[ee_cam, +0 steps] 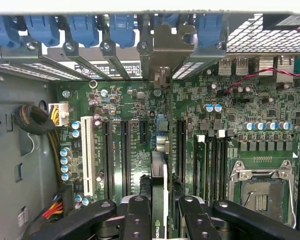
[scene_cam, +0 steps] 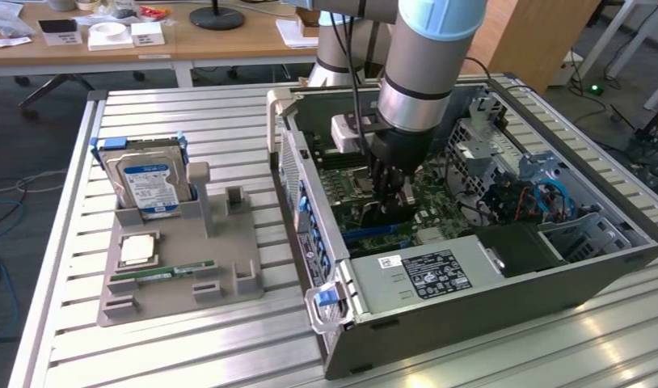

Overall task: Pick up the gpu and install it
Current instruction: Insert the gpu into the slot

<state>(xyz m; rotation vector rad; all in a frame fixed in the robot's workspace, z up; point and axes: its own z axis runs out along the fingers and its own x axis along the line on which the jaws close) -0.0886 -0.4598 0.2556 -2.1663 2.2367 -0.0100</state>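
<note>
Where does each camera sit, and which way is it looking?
Exterior view: sits off the arm, high up, looking down at the table and the open computer case; the arm and gripper show.
Wrist view: rides on the wrist, looking down past the fingers at the motherboard.
Shared: the gripper holding the gpu inside the case.

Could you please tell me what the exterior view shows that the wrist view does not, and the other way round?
Exterior view: the hard drive and memory stick on the gray holder beside the computer case. Wrist view: the white slot and the graphics card, held edge-on by the end effector. Both: the green motherboard and the end effector inside the case.
</note>
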